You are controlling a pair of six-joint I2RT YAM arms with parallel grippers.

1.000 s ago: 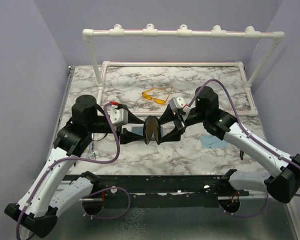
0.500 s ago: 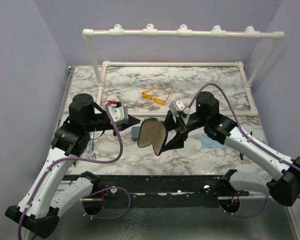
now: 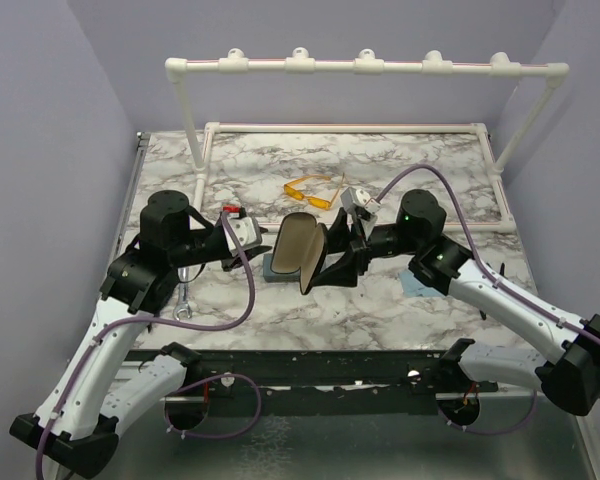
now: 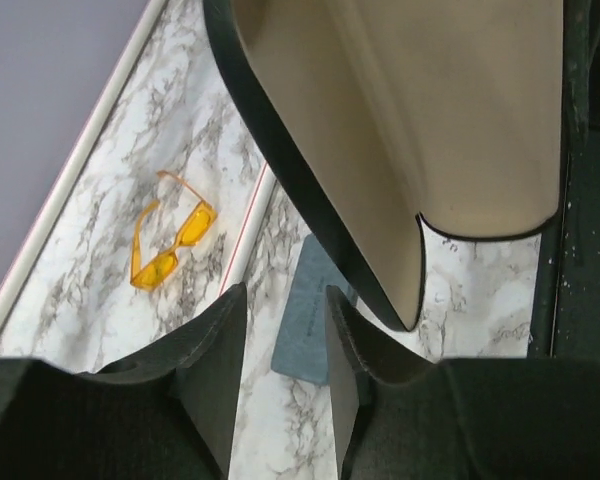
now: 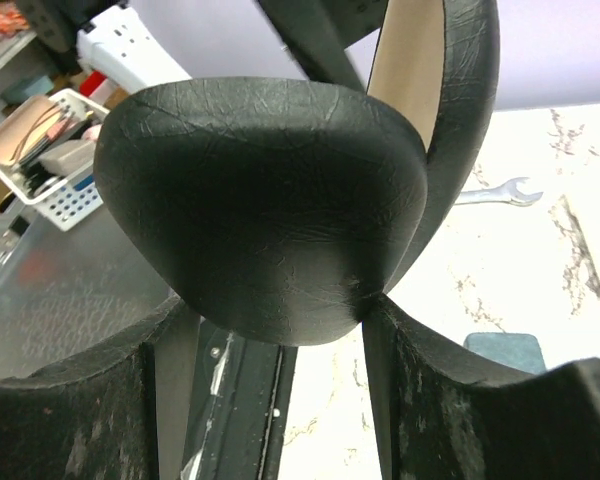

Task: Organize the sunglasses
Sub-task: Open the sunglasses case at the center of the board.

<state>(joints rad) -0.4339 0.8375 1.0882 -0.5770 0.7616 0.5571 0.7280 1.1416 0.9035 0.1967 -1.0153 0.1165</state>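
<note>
No lettering can be read anywhere (surfaces plain).

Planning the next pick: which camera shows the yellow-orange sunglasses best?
Left wrist: the yellow-orange sunglasses lie unobstructed, frame and lenses clear. Top external shows them small, just behind the open black case. Right wrist: that case fills the view; no sunglasses.

Diffuse overhead light, even in all views. Shadows under the arms (image 3: 500, 300) on the marble worktop (image 3: 400, 170) are faint and soft-edged. Right wrist view: the black oval case (image 5: 270, 200) carries a dull sheen against an overexposed worktop. Left wrist view: the near jaws are dark and slightly blurred.
</note>
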